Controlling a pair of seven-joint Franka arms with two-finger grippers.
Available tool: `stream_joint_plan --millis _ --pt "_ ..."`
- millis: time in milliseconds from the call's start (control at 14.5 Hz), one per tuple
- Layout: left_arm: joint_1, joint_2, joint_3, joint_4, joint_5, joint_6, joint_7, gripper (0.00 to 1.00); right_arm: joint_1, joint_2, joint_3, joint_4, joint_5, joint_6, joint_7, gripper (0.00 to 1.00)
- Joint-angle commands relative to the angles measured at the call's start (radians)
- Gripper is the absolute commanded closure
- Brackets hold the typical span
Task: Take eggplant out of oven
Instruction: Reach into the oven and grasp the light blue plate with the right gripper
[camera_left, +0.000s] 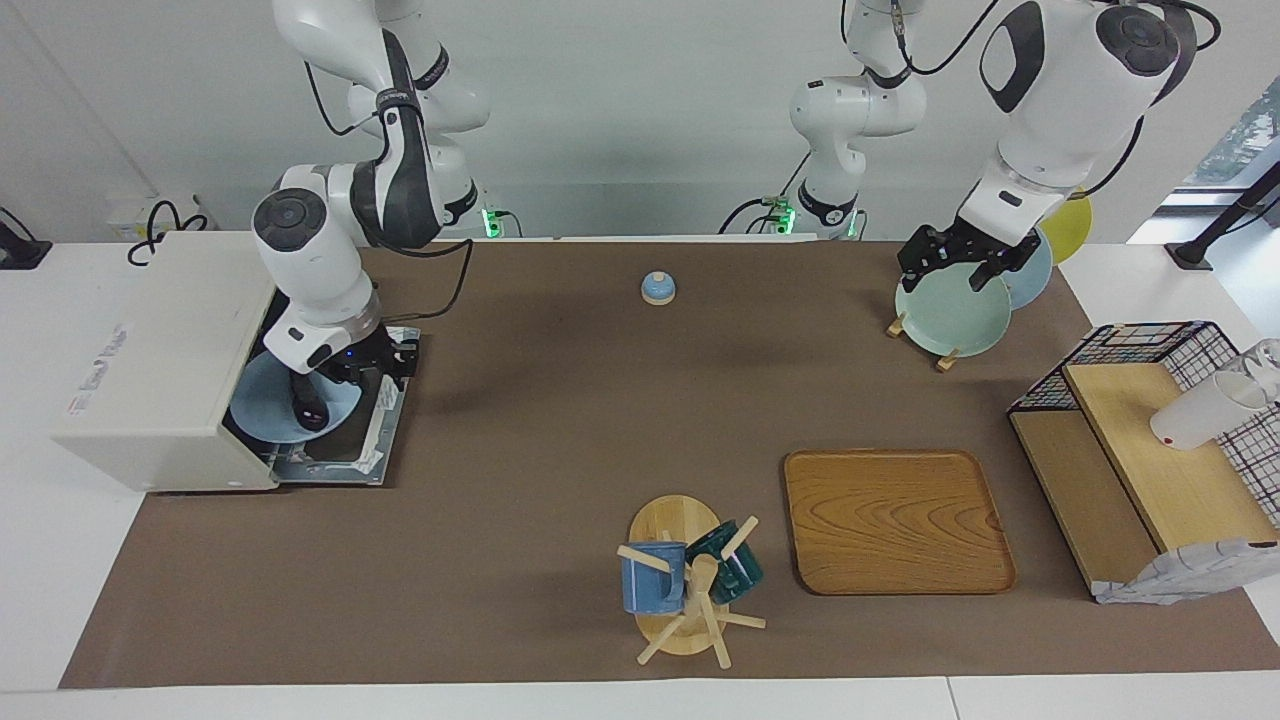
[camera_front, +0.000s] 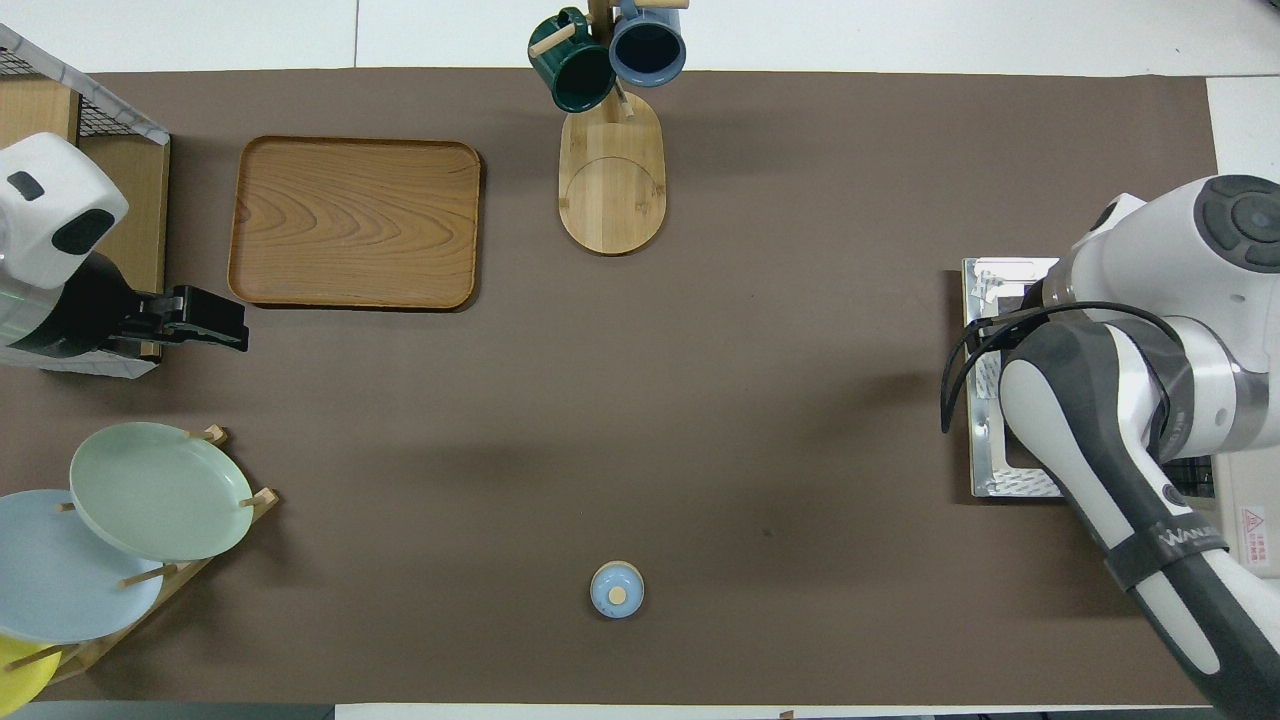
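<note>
Eggplant (camera_left: 308, 402): slim, glossy, purple-black, lying on a pale blue plate (camera_left: 262, 412) at the mouth of the oven (camera_left: 165, 365), which sits at the right arm's end of the table (camera_left: 560, 420) with its glass door (camera_left: 375, 440) dropped flat toward the table's middle. One end points out toward the door; the stem cannot be made out.

Right end effector (camera_left: 375, 368) is low over the open door, just beside the eggplant's upper end. Whether its fingers are spread, closed, or already on the eggplant cannot be told; the overhead view hides it under the arm.

Left end effector (camera_left: 962, 255) waits high up, short of the green plate (camera_left: 952, 315) in the plate stand, fingers apparently spread, holding nothing.

Risks, as judged:
- Smooth rounded skin could slip or roll out of a pinch taken near one end.
- A long body held off-centre may droop and catch the oven frame or door edge on the way out.
- Dragging could pull the plate forward onto the door.
</note>
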Motion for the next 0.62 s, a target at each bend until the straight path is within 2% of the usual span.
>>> stream_joint_plan --millis 0,276,483,552 --pt "0.003 -0.009 -0.002 0.004 0.017 -0.012 0.0 0.0 -0.06 -0.026 0.004 -0.066 -0.002 0.037 -0.084 0.32" --pt "0.003 -0.009 -0.001 0.003 0.017 -0.012 0.001 0.0 -0.063 -0.046 0.003 -0.128 -0.002 0.098 -0.085 0.4" --pt "0.001 -0.009 -0.002 0.003 0.017 -0.012 0.0 0.0 -0.066 -0.055 0.003 -0.151 -0.002 0.107 -0.081 0.6" --pt "0.001 -0.009 -0.002 0.003 0.017 -0.012 0.0 0.0 -0.067 -0.057 0.001 -0.166 -0.002 0.125 -0.082 0.7"
